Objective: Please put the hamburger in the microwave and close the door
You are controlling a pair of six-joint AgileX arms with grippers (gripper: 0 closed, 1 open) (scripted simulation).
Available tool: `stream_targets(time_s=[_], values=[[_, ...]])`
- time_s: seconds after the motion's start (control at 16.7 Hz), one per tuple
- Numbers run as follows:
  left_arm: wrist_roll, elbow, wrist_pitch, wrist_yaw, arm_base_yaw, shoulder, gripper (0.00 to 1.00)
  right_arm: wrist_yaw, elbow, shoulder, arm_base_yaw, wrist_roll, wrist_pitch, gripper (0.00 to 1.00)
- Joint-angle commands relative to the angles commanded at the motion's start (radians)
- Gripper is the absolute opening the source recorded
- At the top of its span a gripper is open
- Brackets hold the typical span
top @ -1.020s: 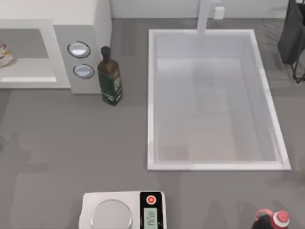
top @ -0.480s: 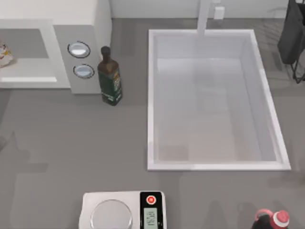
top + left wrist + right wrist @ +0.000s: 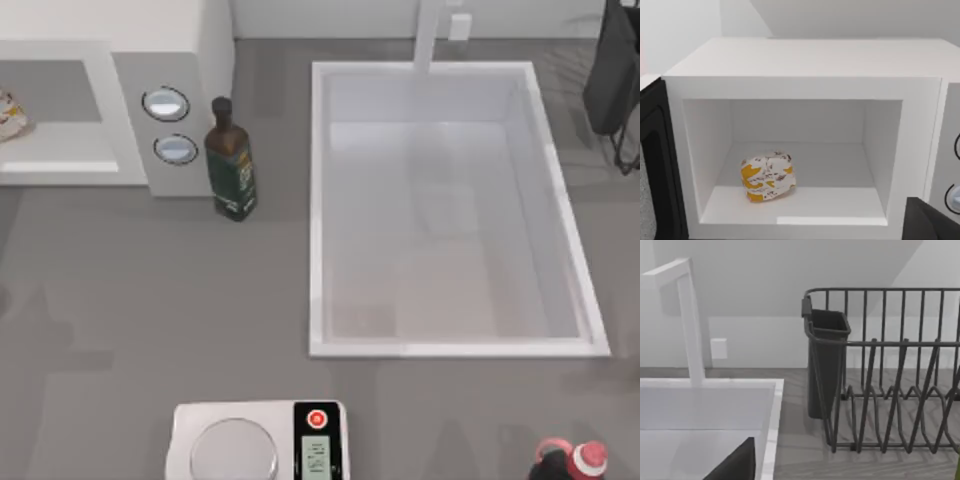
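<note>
The white microwave [image 3: 805, 60] stands open at the table's back left, its grey panel with two dials [image 3: 168, 125] facing front. Inside the cavity, on the floor toward its left side, lies the hamburger [image 3: 768, 176], a tan-and-white lump, which the top view shows at the far left edge [image 3: 8, 115]. The door [image 3: 652, 165] is swung wide open, its dark inner face showing beside the cavity. A dark piece of my left gripper [image 3: 932, 222] sits in front of the microwave, well clear of the hamburger. A dark piece of my right gripper [image 3: 735, 465] hangs over the sink's back right.
A dark oil bottle [image 3: 230, 160] stands just right of the microwave. A large white sink [image 3: 315, 210] with a tap [image 3: 690, 320] fills the middle. A kitchen scale [image 3: 258, 440] sits at the front, a red-capped bottle [image 3: 572, 460] front right, a black dish rack [image 3: 880, 370] back right.
A faint arm shadow on the table's left edge has slid slightly right. The hamburger, bottle and scale have not moved.
</note>
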Motion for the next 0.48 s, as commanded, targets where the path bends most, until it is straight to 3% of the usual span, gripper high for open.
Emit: stream_targets(time_s=[0.24, 0.48], values=[[0.023, 0.029, -0.015, 0.016, 0.027, 0.036, 0.0, 0.0, 0.0, 0.0, 0.0, 0.0, 0.0, 1.0], [0.144, 0.201, -0.107, 0.083, 0.144, 0.227, 0.0, 0.0, 0.0, 0.0, 0.0, 0.0, 0.0, 1.0]])
